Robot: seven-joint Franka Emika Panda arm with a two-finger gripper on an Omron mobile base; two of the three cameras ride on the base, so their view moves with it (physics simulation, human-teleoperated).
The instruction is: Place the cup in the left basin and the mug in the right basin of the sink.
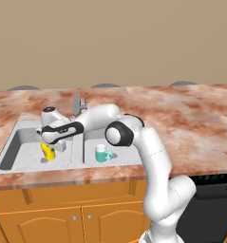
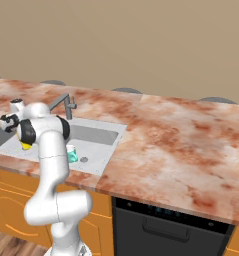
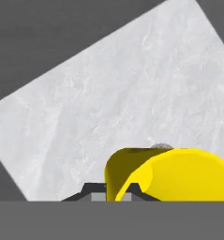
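Yellow plain handleless cup (image 3: 179, 173) tilted, clamped in end effector (image 3: 112, 190) over grey metal left basin (image 1: 24, 159) | teal-green handled mug (image 1: 103, 153) upright in right basin (image 1: 129, 156), white inside.

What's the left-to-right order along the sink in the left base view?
Left basin → yellow cup, held in the shut gripper → thin divider → teal mug in the right basin → bare marble counter.
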